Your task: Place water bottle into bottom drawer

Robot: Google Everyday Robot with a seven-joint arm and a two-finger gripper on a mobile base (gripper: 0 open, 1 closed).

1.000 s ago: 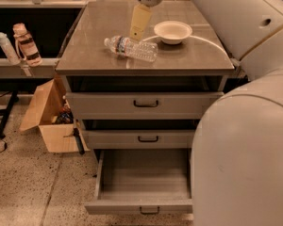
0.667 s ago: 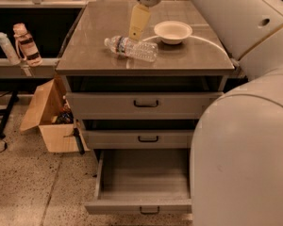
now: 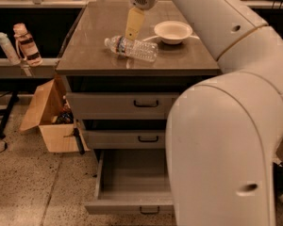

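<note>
Clear ribbed plastic is lying just where it was lying a second ago: the water bottle [image 3: 134,50] is resting on its side on the brown surface [image 3: 92,60] of the cabinet, near the middle, just left of the white bowl [image 3: 172,31] and apart from it. Only the arm is moving across the last second. The gripper [image 3: 132,34] is still hanging down from the arm over the bottle's label end, with its pale yellow tip reaching the bottle's upper side or stopping just short of it; I cannot be sure of contact. Whether the jaws are standing apart or together is not showing from this side, so I cannot tell. I am reading this motion as the approach continuing ahead of a grasp. The bottle is not yet lifted, so the carrying and the placing are both remaining to be done.

The bottle's long axis is running roughly left to right across the surface, slanting a little. Its white cap is pointing left and slightly toward the back, and its base is pointing right and slightly toward the front edge. Being round and lying down, it is likely to roll forward or back if nudged off-centre.

The bottom drawer [image 3: 132,175] is standing pulled out below the two shallower drawers, with its grey floor showing and its right part hiding behind the robot's white arm.
</note>
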